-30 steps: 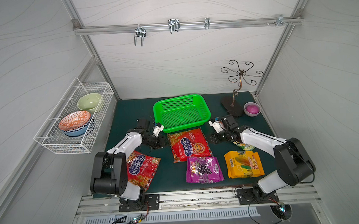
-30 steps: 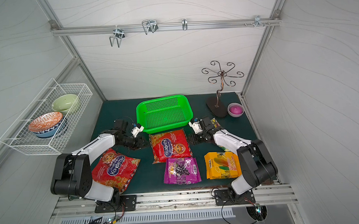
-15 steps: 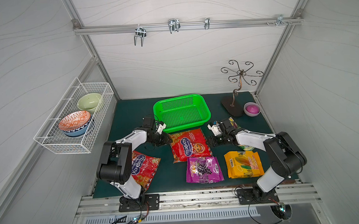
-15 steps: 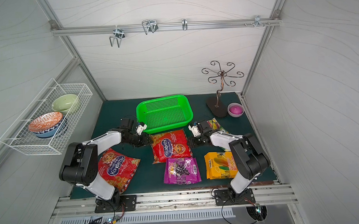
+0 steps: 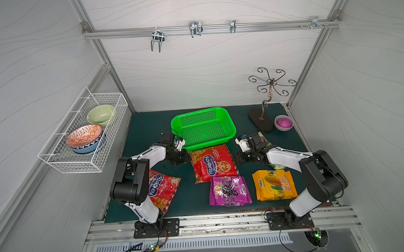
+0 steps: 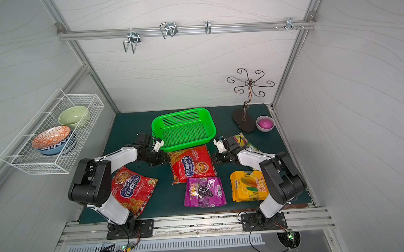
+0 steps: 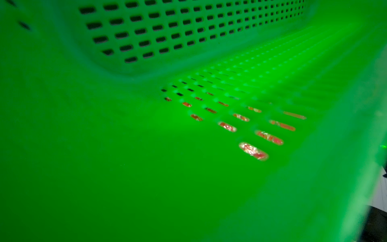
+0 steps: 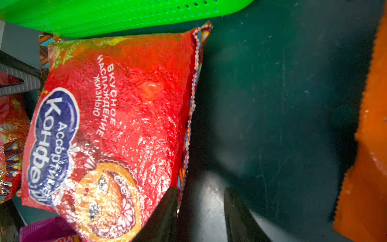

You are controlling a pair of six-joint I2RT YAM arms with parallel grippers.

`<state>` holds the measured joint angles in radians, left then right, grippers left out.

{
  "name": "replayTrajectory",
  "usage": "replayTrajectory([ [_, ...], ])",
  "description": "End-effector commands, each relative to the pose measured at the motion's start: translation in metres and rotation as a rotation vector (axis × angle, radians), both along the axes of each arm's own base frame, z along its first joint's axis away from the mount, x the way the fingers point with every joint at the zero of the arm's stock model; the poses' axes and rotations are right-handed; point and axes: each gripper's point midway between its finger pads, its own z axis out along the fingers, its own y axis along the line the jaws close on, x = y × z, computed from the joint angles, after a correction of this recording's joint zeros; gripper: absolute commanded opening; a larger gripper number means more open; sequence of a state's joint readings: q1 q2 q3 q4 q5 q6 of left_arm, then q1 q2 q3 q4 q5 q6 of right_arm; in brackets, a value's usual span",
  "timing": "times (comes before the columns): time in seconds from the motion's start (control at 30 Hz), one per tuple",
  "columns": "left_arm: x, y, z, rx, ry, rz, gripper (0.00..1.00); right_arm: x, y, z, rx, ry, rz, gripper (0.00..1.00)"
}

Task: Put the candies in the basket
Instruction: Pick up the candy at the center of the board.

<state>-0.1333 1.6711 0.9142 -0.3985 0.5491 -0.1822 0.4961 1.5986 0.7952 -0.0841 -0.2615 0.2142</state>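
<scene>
The green basket [image 5: 201,111] stands at the back of the dark mat. In front of it lies a red candy bag [image 5: 213,164] with a blue oval logo, its far edge against the basket. My left gripper [image 5: 186,156] is low at this bag's left far corner; basket wall [image 7: 188,31] fills the left wrist view and hides the jaws. My right gripper [image 8: 201,189] is open at the bag's right edge, one finger [image 8: 165,213] over the bag [image 8: 125,117], its partner on the mat. Other candies lie flat: red [image 5: 163,191], purple [image 5: 229,191], yellow-orange [image 5: 273,184], green-yellow [image 5: 277,166].
A white wire basket [image 5: 57,158] with bowls hangs on the left wall. A curly metal stand [image 5: 263,114] and a small pink bowl [image 5: 283,123] sit at the back right. Bare mat [image 5: 149,126] lies left of the green basket.
Both arms have stretched lower and reached in toward the middle red bag, the left gripper sliding right to its corner. The bags have not moved, but the basket has shifted slightly left.
</scene>
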Motion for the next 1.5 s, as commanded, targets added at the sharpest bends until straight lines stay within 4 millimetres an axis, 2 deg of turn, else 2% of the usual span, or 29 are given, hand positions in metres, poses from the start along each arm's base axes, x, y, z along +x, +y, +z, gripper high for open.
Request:
replayTrajectory([
  [0.0, -0.004, 0.005, -0.011, 0.036, 0.062, 0.035, 0.20, 0.001, -0.001, 0.004, 0.000, -0.025, -0.020, 0.39],
  [0.2, -0.002, -0.004, -0.011, -0.007, 0.068, 0.014, 0.20, 0.001, 0.004, 0.003, 0.023, -0.018, -0.013, 0.39],
  [0.37, -0.001, -0.006, -0.020, -0.008, 0.110, 0.017, 0.20, 0.001, 0.005, -0.002, 0.029, -0.001, -0.033, 0.38],
  [0.63, 0.002, -0.012, -0.022, -0.011, 0.116, 0.014, 0.20, 0.001, 0.013, -0.007, 0.038, 0.020, -0.019, 0.36],
  [0.7, 0.002, -0.012, -0.022, -0.005, 0.117, 0.015, 0.19, 0.000, 0.017, -0.009, 0.034, 0.025, -0.009, 0.36],
  [0.77, 0.002, -0.012, -0.022, -0.005, 0.116, 0.014, 0.12, 0.001, 0.018, -0.014, 0.026, 0.034, -0.008, 0.36],
  [0.87, 0.002, -0.012, -0.023, -0.005, 0.119, 0.013, 0.02, 0.003, 0.022, -0.019, 0.024, 0.051, 0.008, 0.22],
  [0.97, 0.002, -0.012, -0.021, -0.005, 0.119, 0.010, 0.00, 0.002, 0.028, -0.019, 0.037, 0.071, 0.033, 0.05],
  [1.0, 0.001, -0.012, -0.020, -0.009, 0.121, 0.008, 0.00, 0.002, 0.029, -0.017, 0.039, 0.070, 0.037, 0.00],
  [1.13, -0.008, -0.013, -0.010, -0.017, 0.146, -0.006, 0.00, -0.002, 0.030, 0.002, 0.066, 0.025, 0.042, 0.00],
  [1.33, -0.034, -0.014, 0.027, -0.036, 0.150, -0.057, 0.00, -0.017, 0.030, 0.041, 0.117, -0.027, 0.062, 0.00],
  [1.47, -0.043, -0.015, 0.042, -0.056, 0.147, -0.059, 0.00, -0.027, 0.031, 0.060, 0.126, -0.071, 0.070, 0.00],
])
